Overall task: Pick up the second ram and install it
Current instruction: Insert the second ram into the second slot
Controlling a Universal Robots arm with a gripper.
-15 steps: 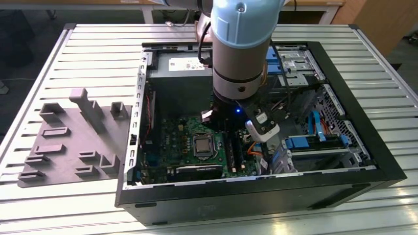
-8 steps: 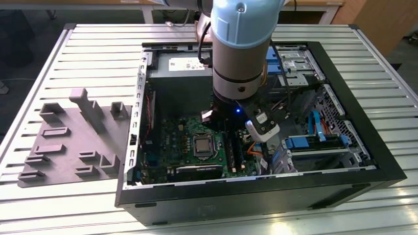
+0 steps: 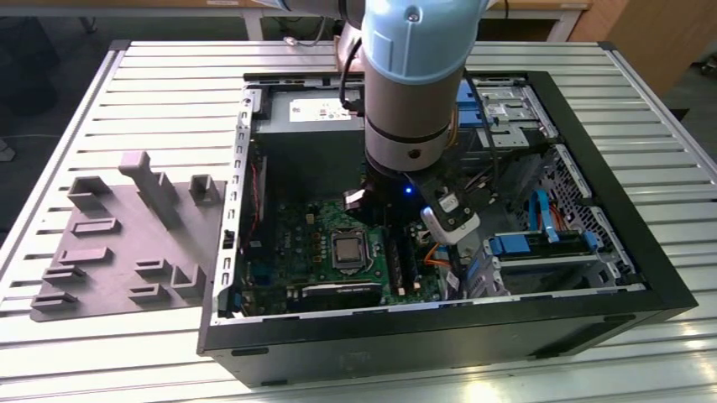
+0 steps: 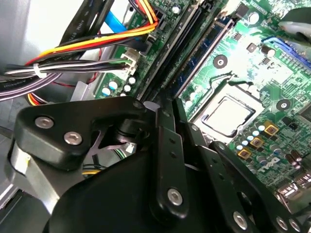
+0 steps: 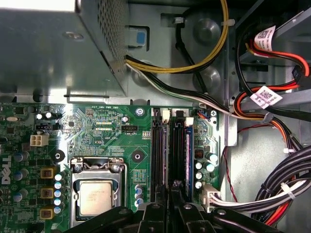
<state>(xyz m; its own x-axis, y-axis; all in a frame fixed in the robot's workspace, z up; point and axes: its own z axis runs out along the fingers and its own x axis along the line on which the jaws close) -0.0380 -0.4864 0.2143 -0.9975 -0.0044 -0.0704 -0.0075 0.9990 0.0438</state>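
Observation:
My gripper [image 5: 170, 193] is down inside the open computer case [image 3: 448, 327], right above the long black memory slots on the green motherboard [image 5: 97, 126]. Its fingertips stand close together, but not shut on the second ram [image 5: 178, 155]. This dark, narrow stick is seen edge-on and runs from the fingertips along a slot. Another stick with blue labels [image 5: 188, 150] sits in the slot beside it, also visible in the second wrist view [image 4: 197, 65]. In the exterior view the arm's wrist [image 3: 409, 126] hides the fingers.
The processor socket [image 5: 97, 196] lies beside the slots. Bundles of black, red and yellow cables [image 5: 272, 194] crowd the slots' other side. The metal power supply box [image 5: 48, 43] stands beyond the board. A grey fixture with blocks [image 3: 123, 243] lies on the table outside the case.

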